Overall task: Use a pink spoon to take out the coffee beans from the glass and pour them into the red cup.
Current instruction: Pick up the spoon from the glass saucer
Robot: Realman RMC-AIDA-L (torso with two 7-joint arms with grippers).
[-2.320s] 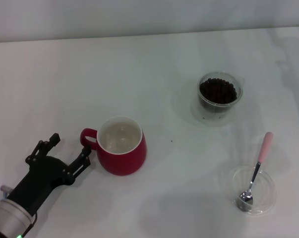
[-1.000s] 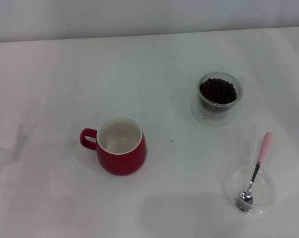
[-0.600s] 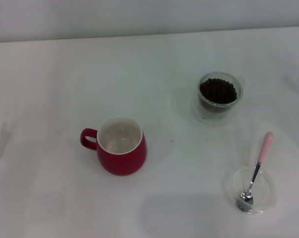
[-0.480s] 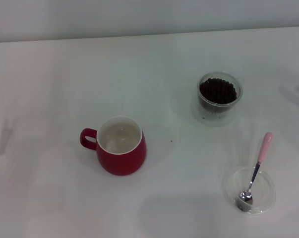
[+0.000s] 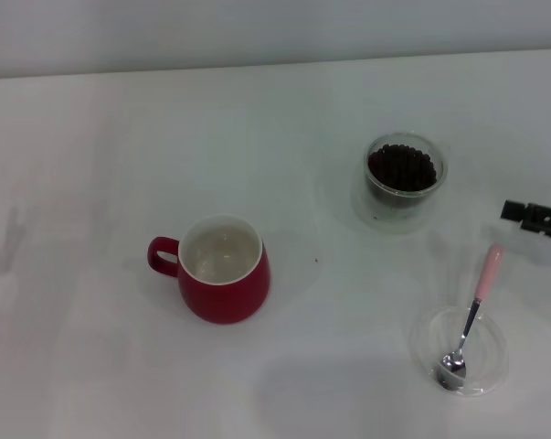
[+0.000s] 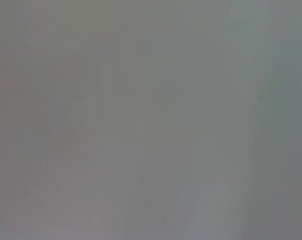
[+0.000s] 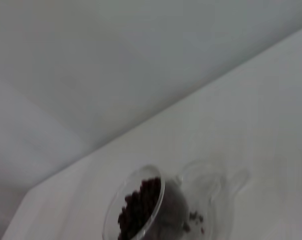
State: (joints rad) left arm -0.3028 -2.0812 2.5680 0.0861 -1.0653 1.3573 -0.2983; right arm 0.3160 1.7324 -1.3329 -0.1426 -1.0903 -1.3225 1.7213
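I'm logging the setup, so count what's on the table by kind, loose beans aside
Red cup: 1
Glass of coffee beans: 1
Pink spoon: 1
Clear dish under the spoon: 1
Total: 4

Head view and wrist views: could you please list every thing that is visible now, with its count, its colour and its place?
red cup: one, deep red with white inside, left of centre on the table, upright, handle toward the robot's left, nothing visible inside.
glass: one, clear, farther back on the right, upright.
coffee beans: many, dark brown, heaped inside the glass; also seen in the right wrist view.
pink spoon: one, silver bowl and pale pink handle, near right; bowl in the dish, handle leaning over its rim.
dish: one, clear, shallow, near right.
table: one, white, under everything.
right gripper: one, black, only its tip at the right edge, beyond the spoon handle.
left gripper: not in view.
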